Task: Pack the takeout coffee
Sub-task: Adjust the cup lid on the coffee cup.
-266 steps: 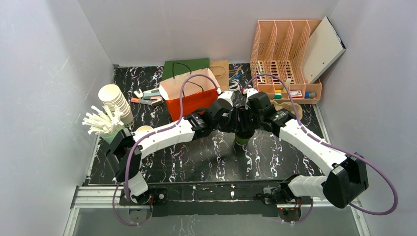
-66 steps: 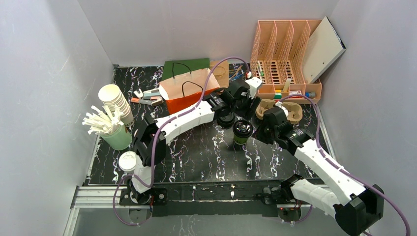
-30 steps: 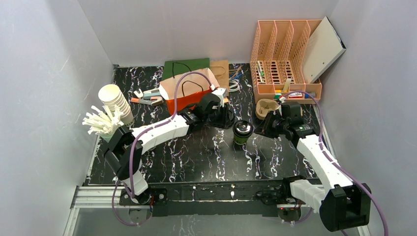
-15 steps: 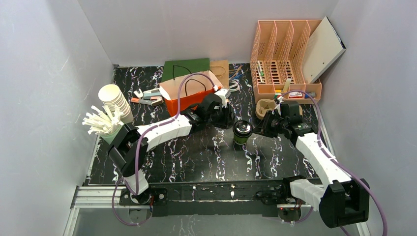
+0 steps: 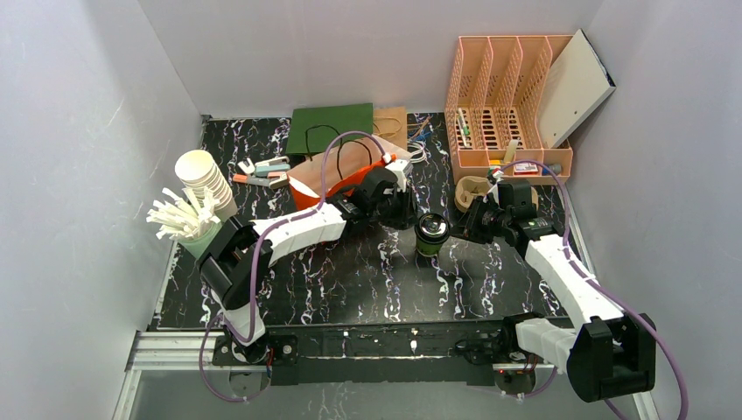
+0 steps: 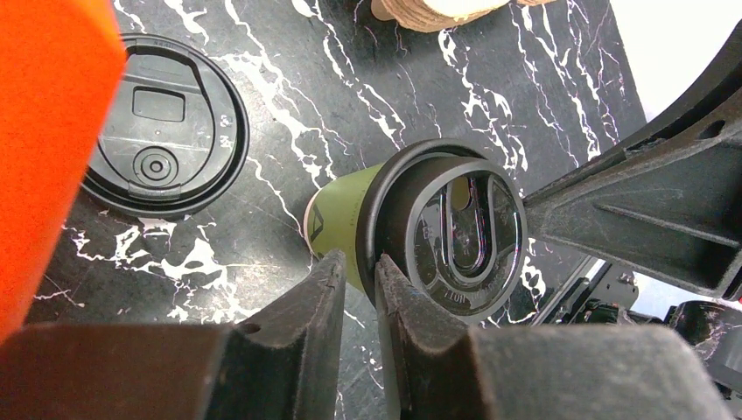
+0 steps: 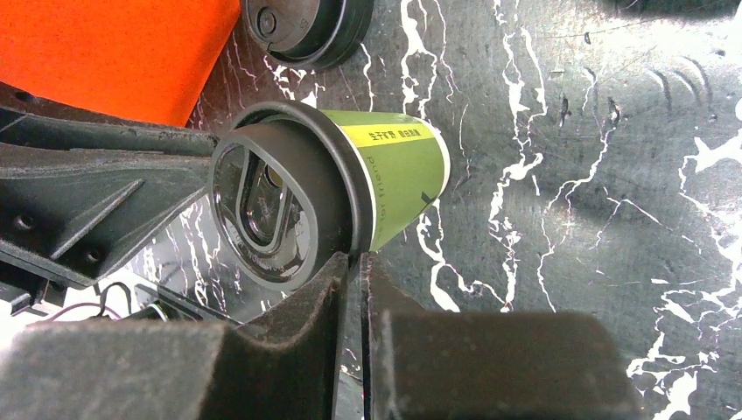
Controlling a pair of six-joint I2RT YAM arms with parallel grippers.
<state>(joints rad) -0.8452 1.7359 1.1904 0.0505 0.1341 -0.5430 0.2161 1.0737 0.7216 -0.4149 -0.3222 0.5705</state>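
The takeout coffee (image 5: 431, 231), a small dark green paper cup under a round black plastic lid, stands upright near the middle of the black, white-veined marble table (image 5: 350, 280). The two arms reach in from either side and meet at it.

The right gripper (image 5: 464, 227) comes in low from the right. In its wrist view the fingers (image 7: 297, 332) are drawn almost together, with only a thin slit left. The lid's rim runs straight into that slit, so it is pinched on the edge of the lid.

The left gripper (image 5: 409, 214) sits against the cup's other side. Its fingers (image 6: 297, 324) stand a little further apart, with the lid's rim (image 6: 367, 254) at the mouth of the gap. From here I cannot tell whether they actually press on it.

A second round black plastic lid (image 6: 162, 122) lies loose on the table just behind the cup, close to an orange paper bag (image 5: 337, 175) that leans over. A brown cardboard cup carrier (image 5: 472, 188) sits behind the right gripper, with a peach-coloured slotted file rack (image 5: 507, 96) beyond it.
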